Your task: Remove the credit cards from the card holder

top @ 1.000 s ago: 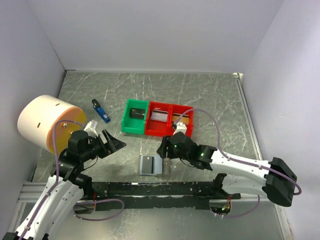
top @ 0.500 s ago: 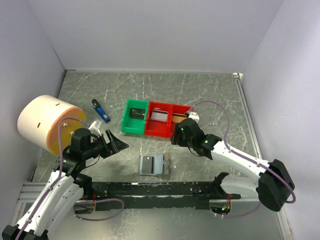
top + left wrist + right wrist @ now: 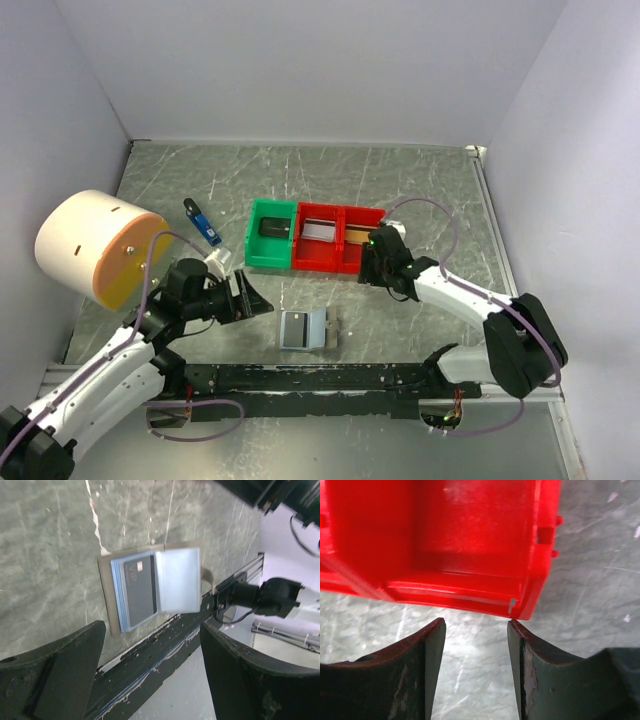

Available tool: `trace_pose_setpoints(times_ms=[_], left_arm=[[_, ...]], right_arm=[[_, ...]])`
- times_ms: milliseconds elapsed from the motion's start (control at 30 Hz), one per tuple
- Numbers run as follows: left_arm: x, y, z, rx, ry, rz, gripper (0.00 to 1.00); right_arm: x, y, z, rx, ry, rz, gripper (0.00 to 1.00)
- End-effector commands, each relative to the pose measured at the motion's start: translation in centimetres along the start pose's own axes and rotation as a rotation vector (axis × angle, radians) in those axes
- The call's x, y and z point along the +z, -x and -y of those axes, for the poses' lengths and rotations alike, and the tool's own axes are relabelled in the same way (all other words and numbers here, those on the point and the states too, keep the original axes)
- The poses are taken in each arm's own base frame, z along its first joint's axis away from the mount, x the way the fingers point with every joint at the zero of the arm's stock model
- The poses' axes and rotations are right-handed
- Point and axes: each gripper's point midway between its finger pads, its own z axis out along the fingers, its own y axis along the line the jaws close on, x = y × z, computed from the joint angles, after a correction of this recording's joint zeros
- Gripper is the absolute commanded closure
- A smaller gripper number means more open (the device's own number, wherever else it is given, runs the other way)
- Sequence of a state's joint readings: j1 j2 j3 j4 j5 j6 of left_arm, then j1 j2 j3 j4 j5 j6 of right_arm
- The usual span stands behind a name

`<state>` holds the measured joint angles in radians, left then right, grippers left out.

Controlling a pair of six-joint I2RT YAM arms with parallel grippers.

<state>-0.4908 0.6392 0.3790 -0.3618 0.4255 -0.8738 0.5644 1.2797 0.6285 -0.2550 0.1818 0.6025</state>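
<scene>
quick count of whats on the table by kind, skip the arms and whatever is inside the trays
green tray: 1
red trays: 2
card holder: 1
blue-and-black gadget: 1
cream and orange drum: 1
total: 6

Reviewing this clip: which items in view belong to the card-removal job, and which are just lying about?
Job: card holder, dark card in it, left gripper, right gripper, red trays (likely drop-off).
Lying about: green tray, blue-and-black gadget, white-and-orange drum.
</scene>
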Motion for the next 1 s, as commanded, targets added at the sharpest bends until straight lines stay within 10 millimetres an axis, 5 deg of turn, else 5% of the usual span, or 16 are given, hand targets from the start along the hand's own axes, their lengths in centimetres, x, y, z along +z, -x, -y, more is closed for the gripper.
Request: trace_pose_setpoints(times_ms=[0, 233, 367, 567, 833, 967], left_arm=[[1.7, -0.8, 0.3, 0.029, 0.007, -0.007, 0.13], [3.6, -2.1, 0.3, 0.070, 0.097, -0.043, 0.14], [4.4, -2.3, 0.9, 0.065, 0.082, -0.030, 0.15], [4.7, -2.3, 1.0, 0.070, 0.110, -0.001, 0.20], [4.0, -2.1, 0.8, 0.044, 0.117, 0.053, 0.22], [3.4, -1.7, 0.6, 0.016, 0.113, 0.093, 0.22]], right_arm=[[1.2, 1.9, 1.3, -0.042, -0.028, 0.023, 0.47], [2.3, 4.1, 4.3, -0.056, -0.077, 0.016, 0.47], [1.7, 4.6, 4.0, -0.059, -0.044, 0.001, 0.47], [-4.9, 4.3, -3.1, 0.058, 0.353, 0.074, 0.49], [-13.9, 0.2, -11.7, 0.279, 0.841, 0.175, 0.53], [-12.9, -2.1, -13.3, 0.181, 0.781, 0.076, 0.50]])
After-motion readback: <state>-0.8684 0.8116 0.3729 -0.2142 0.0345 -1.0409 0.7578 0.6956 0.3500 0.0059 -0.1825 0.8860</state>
